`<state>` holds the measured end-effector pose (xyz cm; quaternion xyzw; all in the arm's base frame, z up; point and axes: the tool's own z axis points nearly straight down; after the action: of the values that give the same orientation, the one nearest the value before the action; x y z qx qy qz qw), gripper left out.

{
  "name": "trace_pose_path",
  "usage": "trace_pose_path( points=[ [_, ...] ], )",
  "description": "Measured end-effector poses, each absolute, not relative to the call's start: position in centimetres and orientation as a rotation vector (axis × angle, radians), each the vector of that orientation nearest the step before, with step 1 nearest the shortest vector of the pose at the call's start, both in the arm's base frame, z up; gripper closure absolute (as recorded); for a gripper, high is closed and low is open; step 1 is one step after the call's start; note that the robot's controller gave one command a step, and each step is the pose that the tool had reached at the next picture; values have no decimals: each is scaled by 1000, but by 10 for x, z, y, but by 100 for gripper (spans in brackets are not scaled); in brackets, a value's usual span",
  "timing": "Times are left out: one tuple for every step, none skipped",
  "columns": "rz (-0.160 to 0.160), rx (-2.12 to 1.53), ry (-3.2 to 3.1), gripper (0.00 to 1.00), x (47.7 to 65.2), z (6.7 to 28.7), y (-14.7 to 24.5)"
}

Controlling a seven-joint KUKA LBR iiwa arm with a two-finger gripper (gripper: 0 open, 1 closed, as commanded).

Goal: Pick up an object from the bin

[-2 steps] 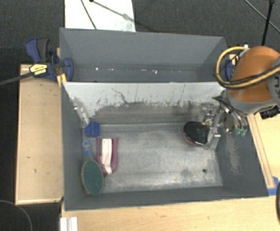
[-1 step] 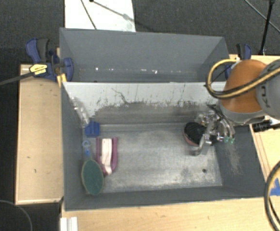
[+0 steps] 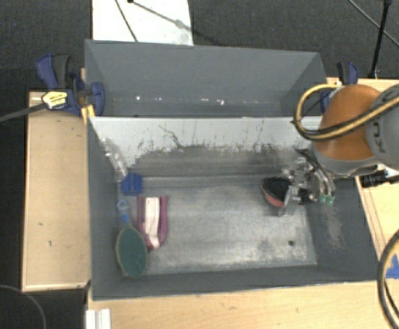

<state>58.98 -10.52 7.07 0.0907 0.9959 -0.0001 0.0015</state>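
Hand (image 3: 294, 195) is low at the right side of the bin (image 3: 220, 228), just beside a small black-and-red thing (image 3: 275, 192) that lies on the floor near the back wall; whether the hand is wide, narrow or holding it, I cannot tell. Above the hand is the orange wrist cover (image 3: 347, 125). Well apart, along the left side, lie a blue piece (image 3: 131, 183), a pink-and-white brush (image 3: 152, 219) and a green oval pad (image 3: 131, 251), close together.
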Motion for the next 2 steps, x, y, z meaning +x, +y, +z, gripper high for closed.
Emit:
trace_pose_path(
  points=[
    [0,282,3126,0,590,71,-105],
    [0,275,3126,100,590,71,-105]
  ],
)
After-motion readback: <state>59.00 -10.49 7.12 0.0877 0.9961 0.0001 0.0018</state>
